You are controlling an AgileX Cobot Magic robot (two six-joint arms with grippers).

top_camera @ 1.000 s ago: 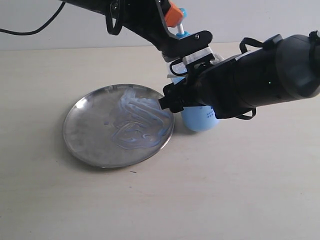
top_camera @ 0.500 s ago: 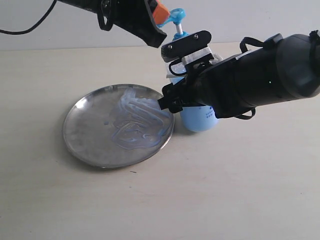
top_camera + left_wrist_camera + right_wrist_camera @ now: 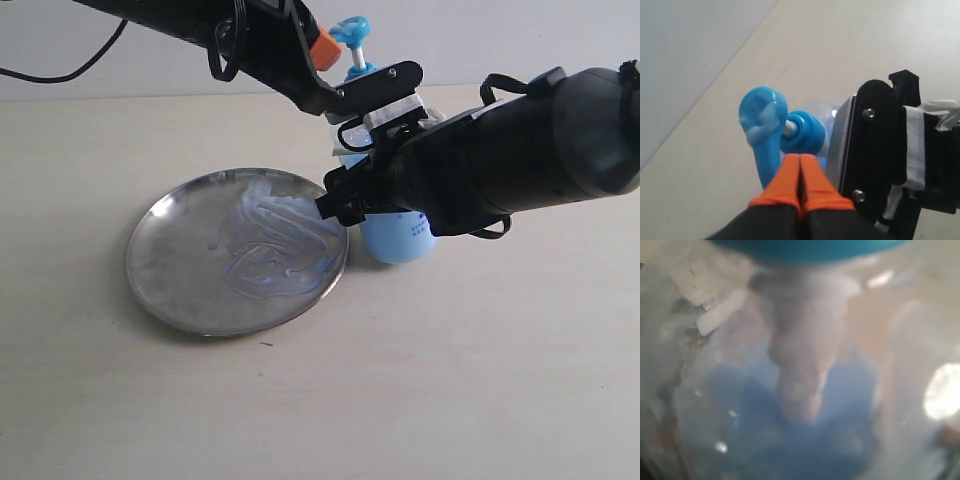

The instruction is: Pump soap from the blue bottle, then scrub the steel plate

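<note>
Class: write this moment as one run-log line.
left gripper shut, beside pump head | right gripper around blue bottle | steel plate smeared with soap

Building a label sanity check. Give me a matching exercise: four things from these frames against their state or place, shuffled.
1 round shiny steel plate
2 bright blue plastic pump head
3 orange-tipped left gripper
4 clear plastic blue bottle

A shut, tips together
B smeared with pale blue soap
C standing beside the plate
D atop a white stem

Pairs: 1-B; 2-D; 3-A; 4-C
</note>
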